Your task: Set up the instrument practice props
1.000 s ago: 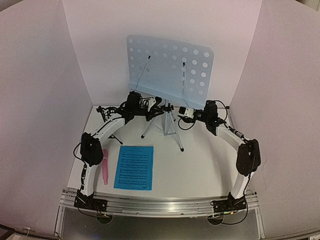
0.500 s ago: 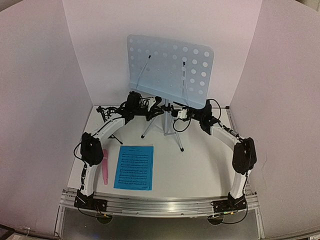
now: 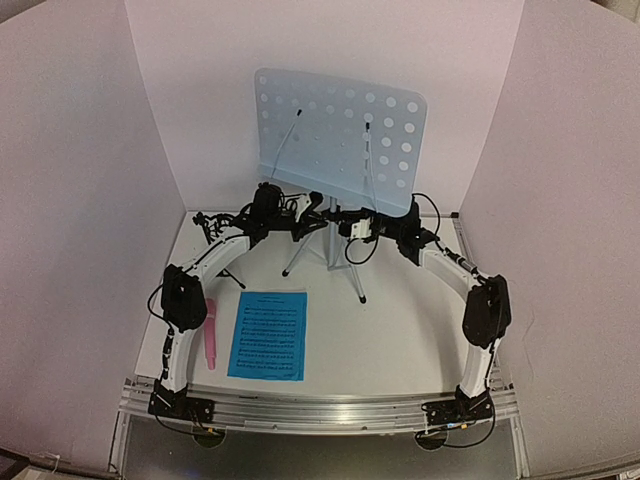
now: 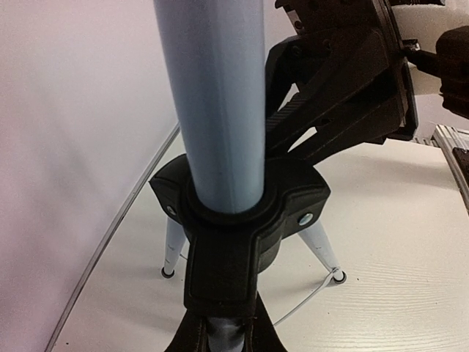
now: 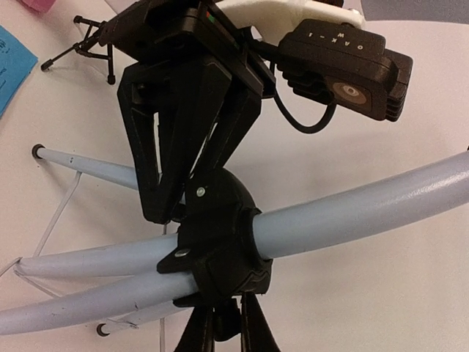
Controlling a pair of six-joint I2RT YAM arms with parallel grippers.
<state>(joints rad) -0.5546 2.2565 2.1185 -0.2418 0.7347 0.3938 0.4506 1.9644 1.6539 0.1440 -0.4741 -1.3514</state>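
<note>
The pale-blue perforated music stand (image 3: 340,135) stands upright on its tripod at the back middle. My left gripper (image 3: 305,226) is shut on the stand just below the black hub (image 4: 242,220), with a pale-blue tube between its tips (image 4: 223,339). From the other side my right gripper (image 3: 346,228) is shut on the same hub (image 5: 220,242), its tips (image 5: 226,331) pinching a black tab. The blue sheet music (image 3: 268,335) lies flat near the front left. The pink microphone (image 3: 211,333) lies beside it. The small black tripod (image 3: 207,226) stands at the back left.
White walls enclose the table on three sides. The stand's legs (image 3: 362,297) splay out toward the front. A thin wire brace (image 4: 308,304) runs between the legs. The aluminium rail (image 3: 320,408) carrying both arm bases runs along the near edge.
My right gripper has moved left to the stand's hub and closed on it. The left gripper and the stand have stayed where they were.
</note>
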